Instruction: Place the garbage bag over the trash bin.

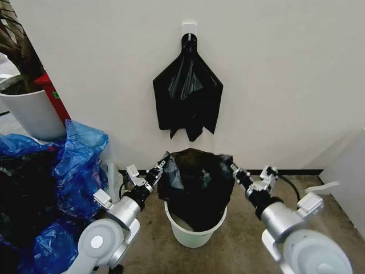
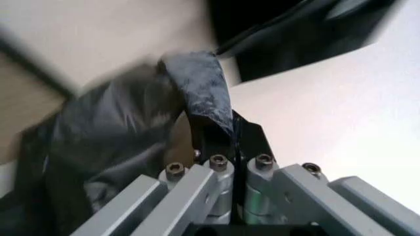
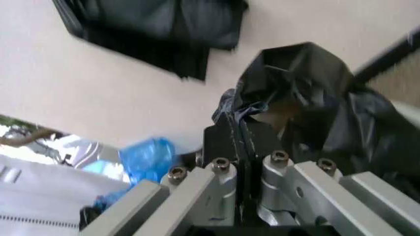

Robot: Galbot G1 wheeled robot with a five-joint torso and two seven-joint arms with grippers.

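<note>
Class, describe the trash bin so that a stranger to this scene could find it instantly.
Start at the pale wall with a black bundle hanging from a hook. On the floor directly below stands the trash bin: a small off-white bucket with the garbage bag bulging from it, unlike the larger plant pot.

Left tool (image 2: pixel 223 137) pinched tight on garbage bag (image 2: pixel 118 128) edge

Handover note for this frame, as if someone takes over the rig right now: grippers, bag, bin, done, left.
Left gripper: shut on the garbage bag, at its left edge.
Right gripper: shut on the bag's right edge.
The bag is held between them above the trash bin, its lower part hanging inside.
Done: bag grasped and brought to the bin.
Left: pull the bag's mouth over the rim, then release.
</note>
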